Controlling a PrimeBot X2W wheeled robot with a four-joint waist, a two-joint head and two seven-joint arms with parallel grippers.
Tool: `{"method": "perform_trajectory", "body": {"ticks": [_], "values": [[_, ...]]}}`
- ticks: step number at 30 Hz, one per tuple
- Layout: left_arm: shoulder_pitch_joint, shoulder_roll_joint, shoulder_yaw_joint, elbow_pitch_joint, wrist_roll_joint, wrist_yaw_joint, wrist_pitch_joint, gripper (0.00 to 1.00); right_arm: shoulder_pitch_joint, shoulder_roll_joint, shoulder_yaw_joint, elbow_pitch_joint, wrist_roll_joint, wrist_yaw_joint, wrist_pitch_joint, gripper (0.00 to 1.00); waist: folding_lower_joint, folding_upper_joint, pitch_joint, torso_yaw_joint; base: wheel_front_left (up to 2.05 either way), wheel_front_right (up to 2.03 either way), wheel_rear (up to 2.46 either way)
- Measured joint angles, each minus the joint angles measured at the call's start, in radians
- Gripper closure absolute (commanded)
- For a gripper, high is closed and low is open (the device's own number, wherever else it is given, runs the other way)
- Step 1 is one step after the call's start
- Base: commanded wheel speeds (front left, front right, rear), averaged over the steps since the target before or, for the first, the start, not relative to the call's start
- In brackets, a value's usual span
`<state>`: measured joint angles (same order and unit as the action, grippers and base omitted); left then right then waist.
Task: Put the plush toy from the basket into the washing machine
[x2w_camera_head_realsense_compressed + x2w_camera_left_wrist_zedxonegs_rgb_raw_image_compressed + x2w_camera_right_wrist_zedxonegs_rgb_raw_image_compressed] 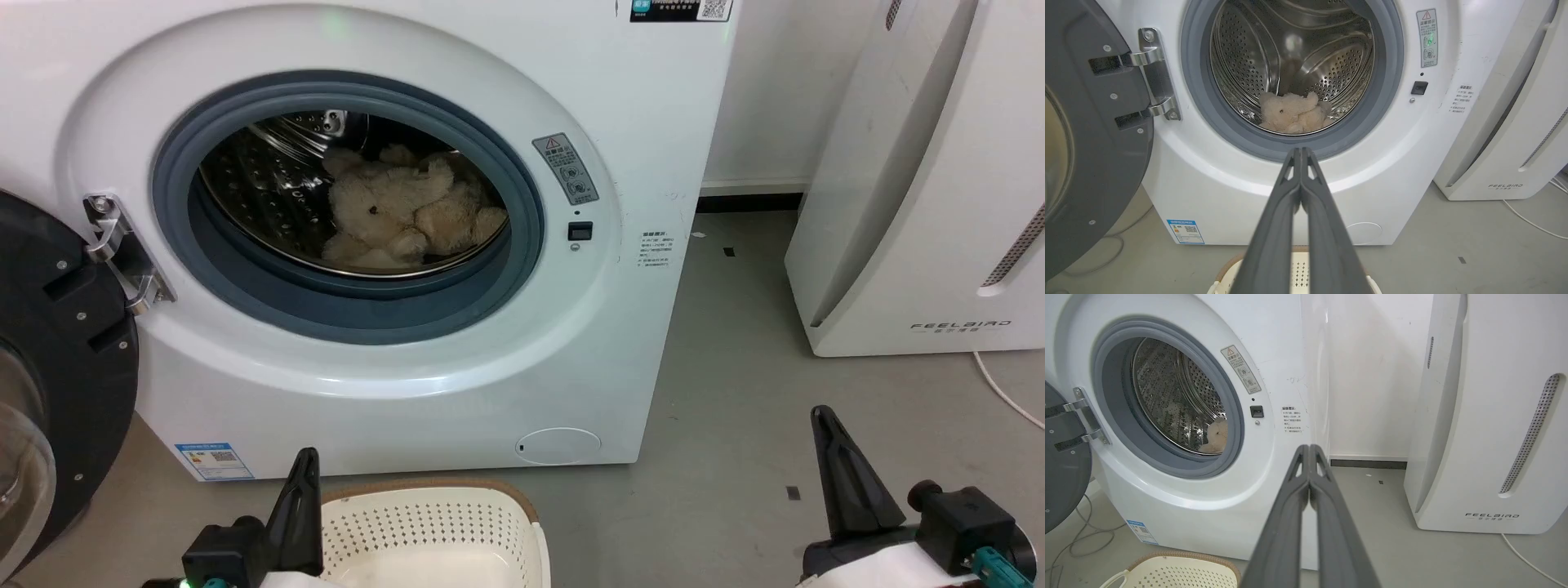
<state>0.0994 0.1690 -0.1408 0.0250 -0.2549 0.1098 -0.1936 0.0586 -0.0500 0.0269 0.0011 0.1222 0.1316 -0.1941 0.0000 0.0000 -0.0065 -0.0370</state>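
the plush toy [392,216] lies low in the drum [261,192] of the washing machine [408,392], upper centre; the basket [424,523] sits bottom centre. left and right jaws are pressed together, empty. lying near the seal [359,314], the toy might tumble out.

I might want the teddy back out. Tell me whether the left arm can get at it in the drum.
Probably yes: the door hangs wide open and nothing lies between the shut left pincer and the teddy bear.

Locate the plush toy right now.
Head view, upper centre: the plush toy lies low in the drum of the washing machine, behind the grey door seal; the basket stands on the floor in front.
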Motion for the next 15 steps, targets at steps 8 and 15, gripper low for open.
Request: {"method": "perform_trajectory", "body": {"ticks": [8, 15], "values": [[-0.003, -0.008, 0.012, -0.001, 0.02, -0.008, 0.017, 1.0, -0.002, 0.0, -0.003, 0.0, -0.014, 0.0, 0.017, 1.0, 0.0, 0.0, 0.001, 0.003, 0.0, 0.0, 0.0], [-0.015, -0.021, 0.024, -0.003, 0.038, -0.017, 0.029, 1.0, -0.007, 0.0, -0.005, 0.0, -0.025, 0.0, 0.029, 1.0, 0.0, 0.0, 0.001, 0.006, 0.0, 0.0, 0.0]]}}
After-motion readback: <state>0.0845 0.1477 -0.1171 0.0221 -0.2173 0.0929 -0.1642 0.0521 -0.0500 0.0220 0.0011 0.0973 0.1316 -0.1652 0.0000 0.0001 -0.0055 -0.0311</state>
